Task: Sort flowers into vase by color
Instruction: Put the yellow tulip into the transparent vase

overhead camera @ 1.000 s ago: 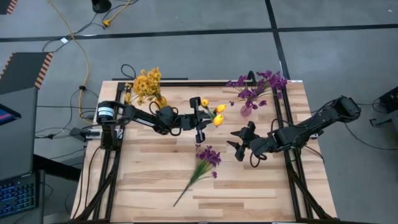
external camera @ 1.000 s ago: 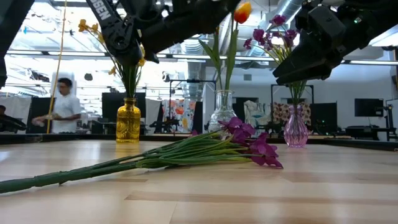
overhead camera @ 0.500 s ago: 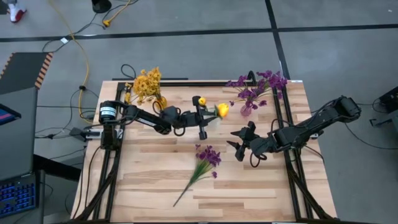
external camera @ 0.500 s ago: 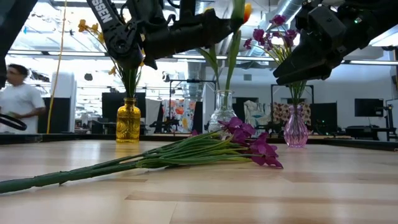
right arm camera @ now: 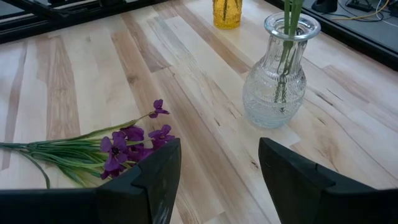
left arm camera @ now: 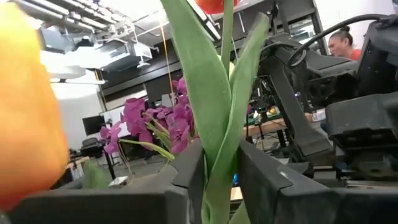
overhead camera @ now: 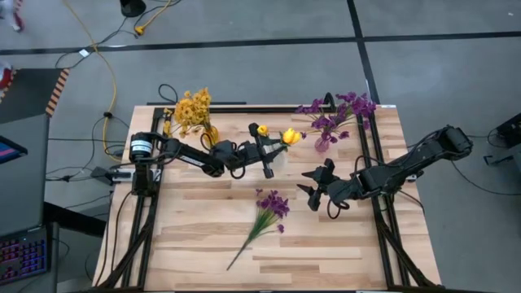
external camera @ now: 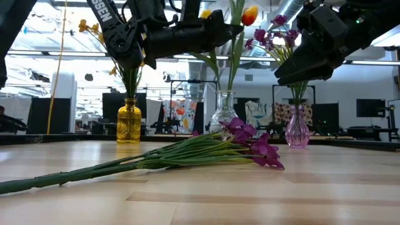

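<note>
The left pincer [overhead camera: 271,156] stood above the clear vase [external camera: 224,112], its fingers a little apart on both sides of the tulip stems [left arm camera: 217,118], which stood in that vase at the desk's [overhead camera: 326,244] 12 o'clock edge. The right pincer [overhead camera: 310,189] hovered partly open, holding nothing. A purple bunch [overhead camera: 269,210] lay flat near the middle.
</note>
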Controlling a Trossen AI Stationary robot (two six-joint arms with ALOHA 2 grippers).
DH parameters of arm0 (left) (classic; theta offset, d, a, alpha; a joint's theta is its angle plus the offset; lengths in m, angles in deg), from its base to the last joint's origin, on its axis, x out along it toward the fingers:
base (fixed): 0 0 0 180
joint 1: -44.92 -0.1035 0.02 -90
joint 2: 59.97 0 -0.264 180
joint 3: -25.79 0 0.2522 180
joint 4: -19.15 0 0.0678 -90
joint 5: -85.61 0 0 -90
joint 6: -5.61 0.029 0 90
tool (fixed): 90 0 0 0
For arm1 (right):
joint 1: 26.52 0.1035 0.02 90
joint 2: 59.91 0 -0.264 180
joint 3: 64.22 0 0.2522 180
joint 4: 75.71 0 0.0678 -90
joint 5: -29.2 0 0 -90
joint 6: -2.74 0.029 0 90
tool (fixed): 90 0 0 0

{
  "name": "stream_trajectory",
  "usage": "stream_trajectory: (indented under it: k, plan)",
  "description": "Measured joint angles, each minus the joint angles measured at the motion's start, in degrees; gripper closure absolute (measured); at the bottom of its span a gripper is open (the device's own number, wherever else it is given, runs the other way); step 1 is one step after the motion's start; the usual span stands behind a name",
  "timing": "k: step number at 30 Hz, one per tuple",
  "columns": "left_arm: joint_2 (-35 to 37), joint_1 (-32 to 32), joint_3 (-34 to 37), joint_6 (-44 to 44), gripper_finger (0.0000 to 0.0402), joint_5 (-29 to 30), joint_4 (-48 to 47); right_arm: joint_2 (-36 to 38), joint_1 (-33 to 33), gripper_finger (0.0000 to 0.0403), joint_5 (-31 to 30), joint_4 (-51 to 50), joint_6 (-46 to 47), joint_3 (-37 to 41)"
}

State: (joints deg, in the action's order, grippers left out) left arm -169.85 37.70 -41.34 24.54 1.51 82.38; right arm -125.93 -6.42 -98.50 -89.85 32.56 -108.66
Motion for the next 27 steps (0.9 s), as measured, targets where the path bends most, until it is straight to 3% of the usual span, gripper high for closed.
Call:
stream_trajectory:
  k: [7,27]
  plan:
    - [0.0,0.9,0.0,-2.6,0.0278,1.6,0.0,0.0,0.0,0.0159,0.0,0.0,0.1,0.0]
    - [0.6,4.7,-0.3,-3.7,0.0189,14.9,0.1,0.0,0.0,0.0159,0.0,0.0,0.2,0.0]
